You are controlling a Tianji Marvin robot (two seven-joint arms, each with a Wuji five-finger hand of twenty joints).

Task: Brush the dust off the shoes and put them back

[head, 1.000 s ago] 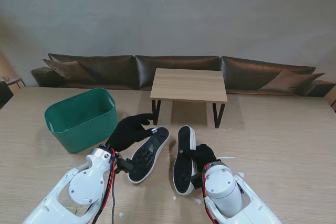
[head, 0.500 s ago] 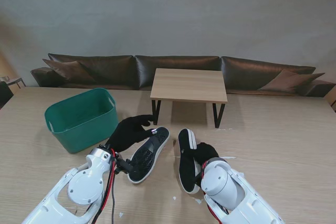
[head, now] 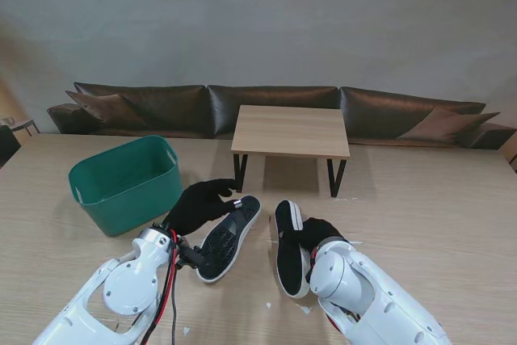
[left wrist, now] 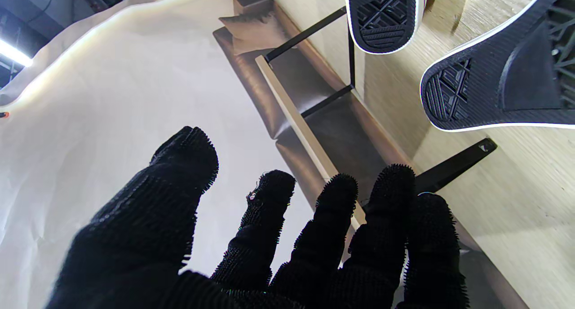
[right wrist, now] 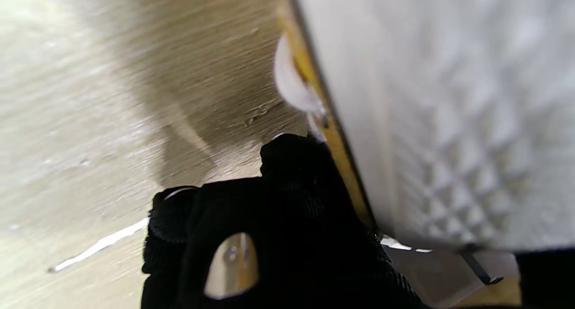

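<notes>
Two black sneakers with white rims lie on the wooden table. The left shoe (head: 226, 240) rests sole up, its tread large in the left wrist view (left wrist: 503, 93). My left hand (head: 202, 202), in a bristly black glove, hovers over its far end with fingers (left wrist: 332, 219) spread, holding nothing. The right shoe (head: 288, 246) stands tilted on its edge, and its toe sole shows in the left wrist view (left wrist: 386, 12). My right hand (head: 317, 234) is shut on its side. In the blurred right wrist view the gloved fingers (right wrist: 287, 196) press against the shoe's pale wall (right wrist: 449, 120).
A green plastic basket (head: 125, 183) stands to the left, farther from me than the left arm. A small wooden side table (head: 291, 131) on black legs stands beyond the shoes, with a dark sofa (head: 266, 107) behind it. Small white scraps (head: 300, 309) lie near the right arm.
My right arm has swung over and rolled, tipping the right shoe further onto its edge. The left hand and left shoe have stayed put.
</notes>
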